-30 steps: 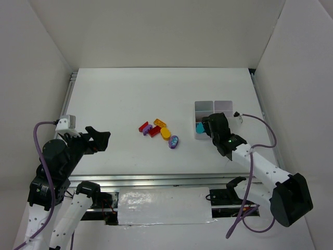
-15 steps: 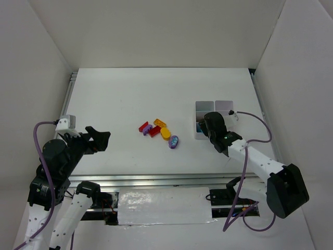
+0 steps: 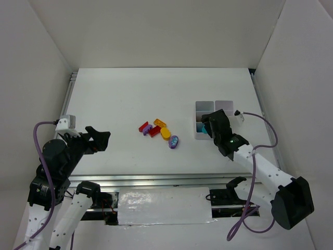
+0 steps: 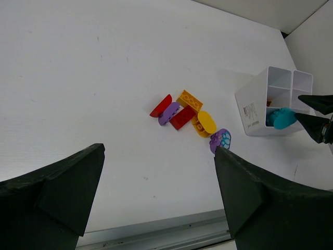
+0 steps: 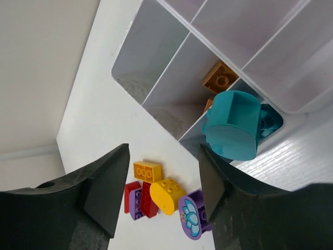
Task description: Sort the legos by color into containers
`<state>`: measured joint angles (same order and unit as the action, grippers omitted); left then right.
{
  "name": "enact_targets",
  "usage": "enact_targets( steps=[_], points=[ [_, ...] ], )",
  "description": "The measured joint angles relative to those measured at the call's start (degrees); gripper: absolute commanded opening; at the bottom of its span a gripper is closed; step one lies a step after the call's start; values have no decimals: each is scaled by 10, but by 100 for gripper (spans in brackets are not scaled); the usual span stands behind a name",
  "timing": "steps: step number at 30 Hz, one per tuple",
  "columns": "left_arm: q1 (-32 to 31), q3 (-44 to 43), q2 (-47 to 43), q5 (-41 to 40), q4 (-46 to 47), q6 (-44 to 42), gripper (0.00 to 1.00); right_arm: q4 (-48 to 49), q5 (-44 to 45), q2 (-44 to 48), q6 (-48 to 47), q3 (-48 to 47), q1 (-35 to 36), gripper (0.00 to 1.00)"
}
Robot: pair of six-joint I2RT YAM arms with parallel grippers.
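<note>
**Right gripper** (image 5: 164, 151): positioned over the lower left part of the white plastic six-compartment tray (image 4: 250, 112), which sits right of centre in the top view. The jaws stand partly open with a clear gap between them, and nothing is clamped. A teal rounded plastic brick (image 5: 231, 125) sits just past the right-hand fingertip at the mouth of a compartment. Contact with that finger cannot be confirmed. More teal shows beneath the brick. An orange studded brick (image 5: 219, 77) lies in the adjoining compartment.

**Left gripper** (image 4: 158, 156): at the lower left of the top view, above the white table (image 3: 119, 94). The jaws are spread wide and hold nothing.

**Loose bricks:** clustered at the centre of the top view, well apart from the tray.
- Red half-round brick (image 4: 161, 107)
- Small purple brick (image 4: 169, 112), touching the red half-round
- Red rectangular brick (image 4: 183, 117)
- Orange studded rectangle (image 4: 190, 100)
- Yellow oval brick (image 4: 206, 122)
- Purple oval brick with a teal pattern (image 4: 221, 139), the piece nearest the tray
</note>
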<state>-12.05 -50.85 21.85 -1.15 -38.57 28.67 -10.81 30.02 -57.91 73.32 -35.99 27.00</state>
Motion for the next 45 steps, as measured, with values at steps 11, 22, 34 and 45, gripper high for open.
enact_targets(
  steps=[11,22,34,45],
  points=[
    [0,0,0,0,0,0,100,-114,-34,-38,-103,-131,-37,78],
    [0,1,-9,0,0,0,99,-180,-44,-19,-143,-112,-47,67],
    [-1,3,-11,0,0,0,99,-178,-55,-118,-146,-113,-63,62],
    [-1,3,-15,0,0,0,100,-175,-54,-125,-141,-113,-64,33]
  ],
)
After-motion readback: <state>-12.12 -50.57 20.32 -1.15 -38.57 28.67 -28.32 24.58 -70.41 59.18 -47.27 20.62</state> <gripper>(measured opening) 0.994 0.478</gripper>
